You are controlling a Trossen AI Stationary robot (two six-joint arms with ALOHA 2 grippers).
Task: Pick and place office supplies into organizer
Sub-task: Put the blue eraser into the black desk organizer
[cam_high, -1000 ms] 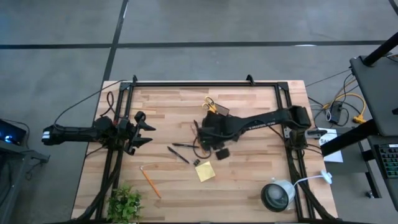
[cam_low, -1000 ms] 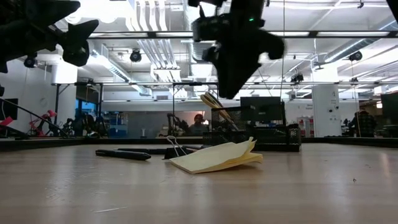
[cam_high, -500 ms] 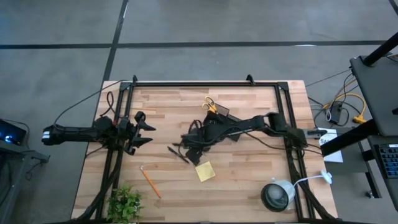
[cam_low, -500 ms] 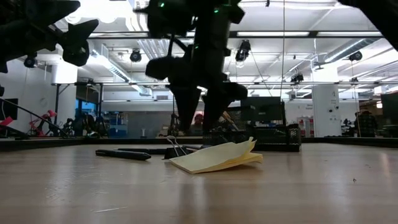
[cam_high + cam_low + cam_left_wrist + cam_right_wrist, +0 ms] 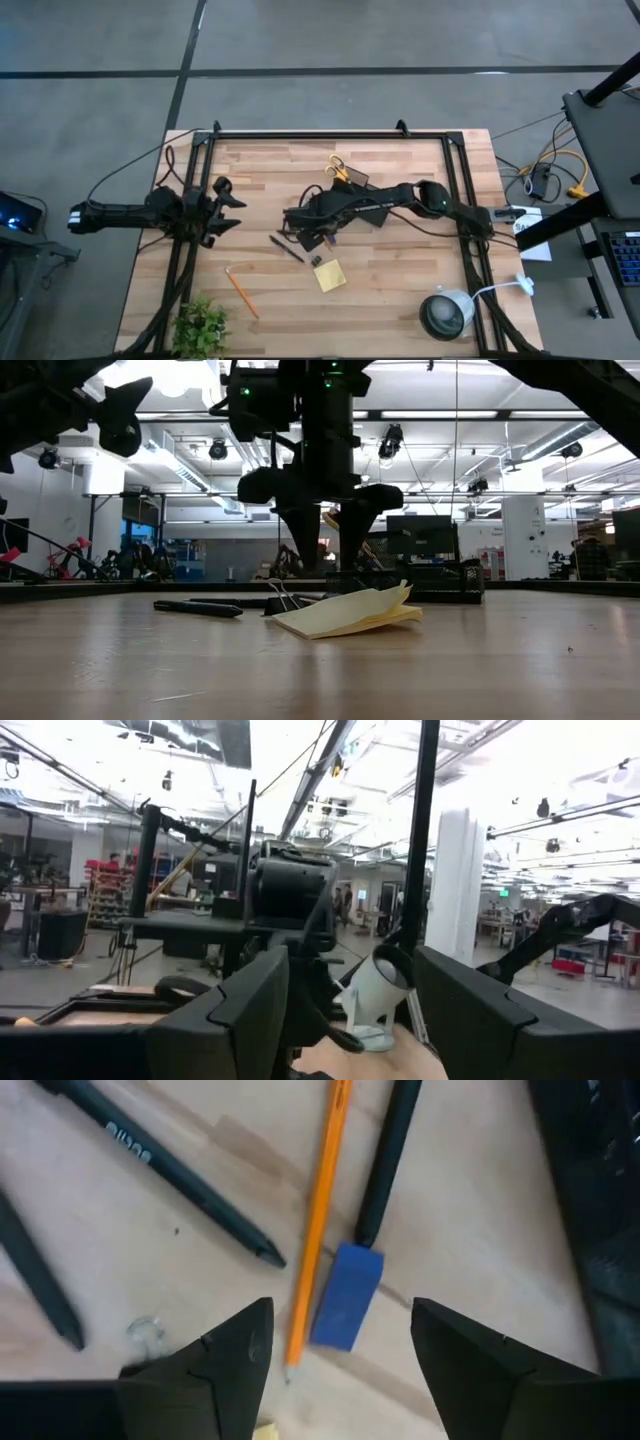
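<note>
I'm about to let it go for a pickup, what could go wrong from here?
The right gripper hangs open over an orange pencil with a blue eraser and a black pen close beside it, so its jaws might catch two things or knock one away. Another pen lies near, and could get nudged. The left gripper waits apart, open.

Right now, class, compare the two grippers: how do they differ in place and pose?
The right gripper reaches to the table's middle, open above an orange pencil and blue eraser. The left gripper waits at the table's left side, over bare wood. Both are dark, two-fingered and open.
</note>
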